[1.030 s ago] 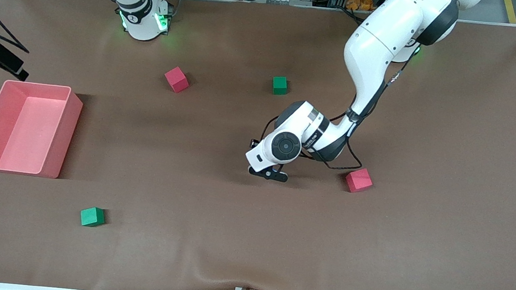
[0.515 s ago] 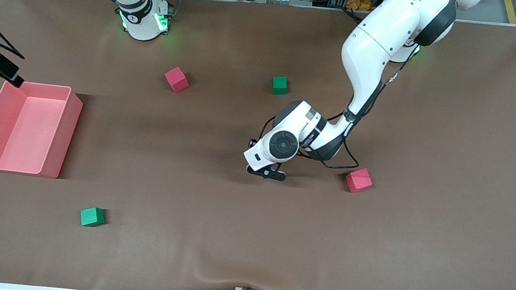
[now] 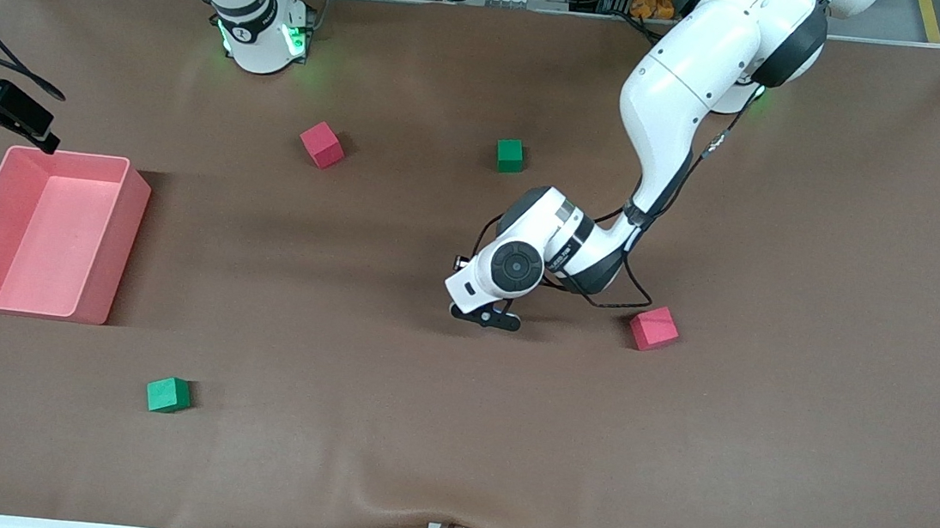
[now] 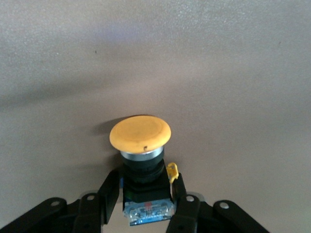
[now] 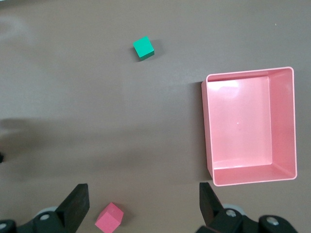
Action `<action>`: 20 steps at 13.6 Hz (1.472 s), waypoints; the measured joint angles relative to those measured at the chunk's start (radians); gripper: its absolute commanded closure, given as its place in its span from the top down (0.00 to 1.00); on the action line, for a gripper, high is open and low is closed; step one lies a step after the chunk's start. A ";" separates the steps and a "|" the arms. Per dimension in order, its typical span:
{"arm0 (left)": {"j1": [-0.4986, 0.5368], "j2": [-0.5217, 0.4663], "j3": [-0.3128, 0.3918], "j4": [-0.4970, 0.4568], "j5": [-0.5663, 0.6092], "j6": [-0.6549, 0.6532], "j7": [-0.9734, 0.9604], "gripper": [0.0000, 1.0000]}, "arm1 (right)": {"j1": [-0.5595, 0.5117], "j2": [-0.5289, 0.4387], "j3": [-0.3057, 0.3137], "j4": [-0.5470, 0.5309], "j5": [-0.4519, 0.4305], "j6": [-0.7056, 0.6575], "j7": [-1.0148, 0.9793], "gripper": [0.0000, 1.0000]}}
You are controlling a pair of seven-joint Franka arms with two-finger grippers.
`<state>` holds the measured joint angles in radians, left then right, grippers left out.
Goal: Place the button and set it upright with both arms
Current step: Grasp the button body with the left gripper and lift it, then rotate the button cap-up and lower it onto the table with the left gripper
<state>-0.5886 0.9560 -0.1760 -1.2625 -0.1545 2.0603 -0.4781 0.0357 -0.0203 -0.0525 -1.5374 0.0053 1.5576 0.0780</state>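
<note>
Two arms, one working. We see left claw [image 4: 146, 206] low at mid-bench, fingers [image 4: 109, 191] against black body of button [image 4: 142, 160]; button lies on bench [image 3: 390, 377], orange cap pointing away. We judge: squeeze body squarely below cap, lift slowly to avoid slipping. Right claw [image 5: 143, 204] waits spread wide, empty, above pink bin [image 5: 250, 126].

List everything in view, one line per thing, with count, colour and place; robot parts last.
button: one, orange cap on black body, lying on the table between the left end effector's fingers.
pink cubes: two, one near the right arm's base, one beside the left end effector.
green cubes: two, one mid-table, one nearest the front camera.
bin: one, pink, at the right arm's end.
left end effector: black, closing on the button.
right end effector: black, open, waiting over the bin's corner.
</note>
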 measured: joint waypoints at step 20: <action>-0.201 -0.096 0.036 0.020 0.786 0.177 -0.985 0.00 | -0.013 0.001 0.006 0.001 -0.002 -0.003 -0.109 1.00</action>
<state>-0.7896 0.8603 -0.1400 -1.2430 0.6313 2.2372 -1.4634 0.0232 -0.0194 -0.0466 -1.5361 0.0032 1.5550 -0.0310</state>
